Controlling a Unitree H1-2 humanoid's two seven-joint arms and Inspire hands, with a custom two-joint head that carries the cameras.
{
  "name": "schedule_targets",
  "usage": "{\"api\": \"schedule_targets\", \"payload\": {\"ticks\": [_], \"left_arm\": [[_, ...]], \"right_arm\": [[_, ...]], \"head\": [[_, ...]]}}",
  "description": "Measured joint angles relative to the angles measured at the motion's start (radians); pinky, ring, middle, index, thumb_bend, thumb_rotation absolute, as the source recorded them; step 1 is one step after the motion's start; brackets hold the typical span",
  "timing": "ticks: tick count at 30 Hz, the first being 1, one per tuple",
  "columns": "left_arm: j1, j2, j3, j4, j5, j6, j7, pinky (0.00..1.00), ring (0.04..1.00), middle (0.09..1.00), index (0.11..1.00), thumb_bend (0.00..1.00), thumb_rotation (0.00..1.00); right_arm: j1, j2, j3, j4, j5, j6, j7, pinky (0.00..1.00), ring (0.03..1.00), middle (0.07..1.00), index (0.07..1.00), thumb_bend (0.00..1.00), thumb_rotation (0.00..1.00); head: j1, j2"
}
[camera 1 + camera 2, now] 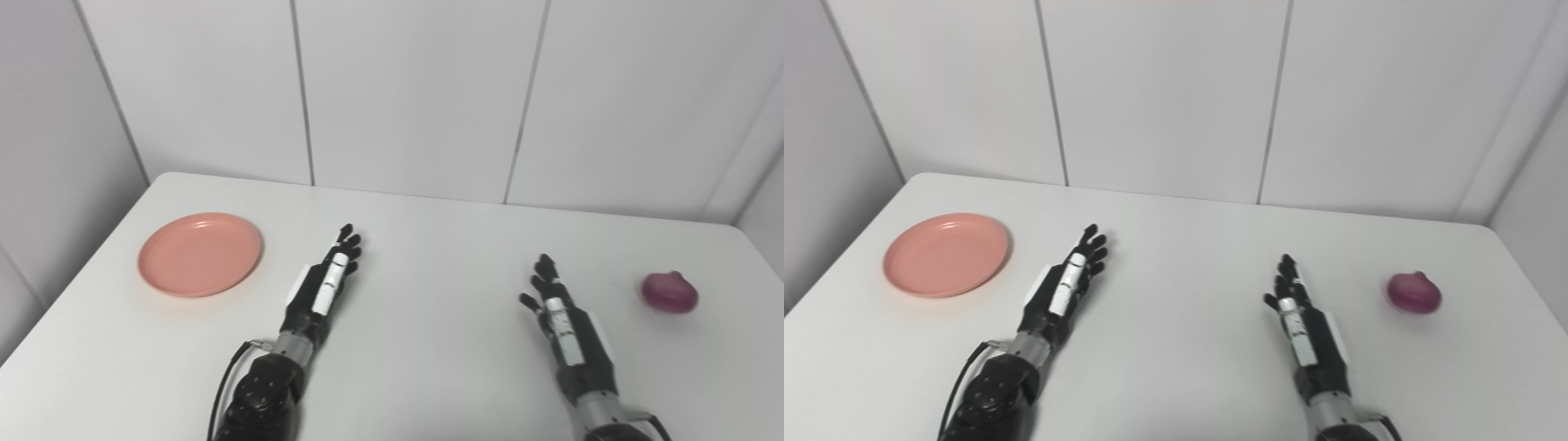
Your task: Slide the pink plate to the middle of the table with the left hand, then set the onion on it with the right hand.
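No writing was readable anywhere. The pink plate (201, 254) lay near the table's (416, 245) left edge, the onion (669, 292) near its right edge. The left hand (323, 285) and right hand (560, 318) rested between them, fingers extended and empty; both forearms were cut off at the bottom.

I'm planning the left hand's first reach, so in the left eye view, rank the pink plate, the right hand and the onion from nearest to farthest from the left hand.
1. Pink plate: just to the left of the left hand, near the table's left edge.
2. Right hand: across the table's middle, on the right.
3. Onion: beyond the right hand, by the right edge.
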Motion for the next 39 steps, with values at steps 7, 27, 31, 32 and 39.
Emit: {"api": "schedule_targets", "payload": {"ticks": [7,27,31,32,39], "left_arm": [[0.009,-0.068,-0.043,-0.003,0.046,0.01,0.034,0.99,0.987,0.986,0.973,0.56,1.0],[-0.019,-0.023,0.021,0.009,0.015,0.009,0.052,0.94,0.94,0.948,0.947,0.59,1.0],[-0.043,0.029,0.039,-0.033,-0.006,0.02,0.029,0.92,0.925,0.932,0.929,0.59,1.0],[-0.049,0.039,0.045,-0.048,-0.009,0.024,0.025,0.91,0.924,0.931,0.927,0.59,1.0],[-0.075,0.089,0.079,-0.104,-0.05,0.067,0.005,0.9,0.908,0.922,0.915,0.55,1.0]], "right_arm": [[-0.018,-0.024,-0.031,0.043,0.052,-0.067,0.041,1.0,1.0,1.0,1.0,0.56,0.9],[-0.029,-0.044,-0.058,0.076,0.09,-0.085,0.067,0.99,0.974,0.98,0.986,0.63,0.82],[-0.028,-0.051,-0.06,0.08,0.092,-0.087,0.069,0.97,0.968,0.978,0.984,0.63,0.82],[-0.028,-0.052,-0.06,0.081,0.092,-0.088,0.07,0.97,0.967,0.977,0.983,0.63,0.82],[-0.029,-0.055,-0.059,0.086,0.08,-0.112,0.069,0.94,0.95,0.961,0.973,0.69,0.81]], "head": [[0.117,-0.051],[0.135,-0.089],[0.14,-0.091],[0.142,-0.091],[0.149,-0.101]]}}
